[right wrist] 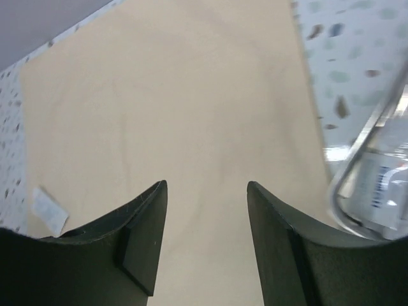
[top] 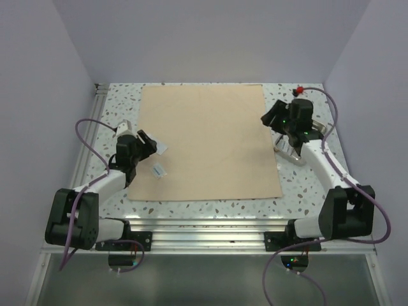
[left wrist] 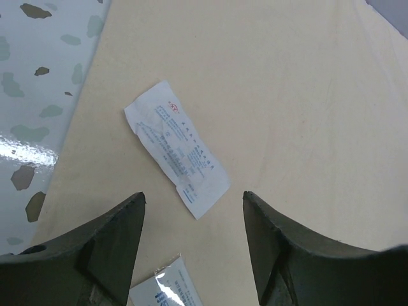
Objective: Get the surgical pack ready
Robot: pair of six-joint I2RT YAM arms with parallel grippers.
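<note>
The beige-tan wrap sheet [top: 207,140] lies flat on the middle of the table. Two small white sachets lie on its left edge, one [top: 164,148] just ahead of my left gripper [top: 148,143] and one [top: 158,170] nearer the arm. In the left wrist view the gripper [left wrist: 193,196] is open and empty above the sheet [left wrist: 287,95]; the printed sachet [left wrist: 177,148] lies just beyond the fingertips, and the second sachet [left wrist: 167,290] lies between the fingers. My right gripper [top: 271,118] is open and empty over the sheet's right edge [right wrist: 178,95]. The steel tray [top: 293,152] sits under the right arm; its rim [right wrist: 347,191] shows at right. No steel tools show.
The speckled table top [top: 306,185] surrounds the sheet. A red knob [top: 298,92] sits at the back right corner. Purple cables loop beside both arms. Walls close in the left, back and right sides. A metal rail [top: 204,233] runs along the near edge.
</note>
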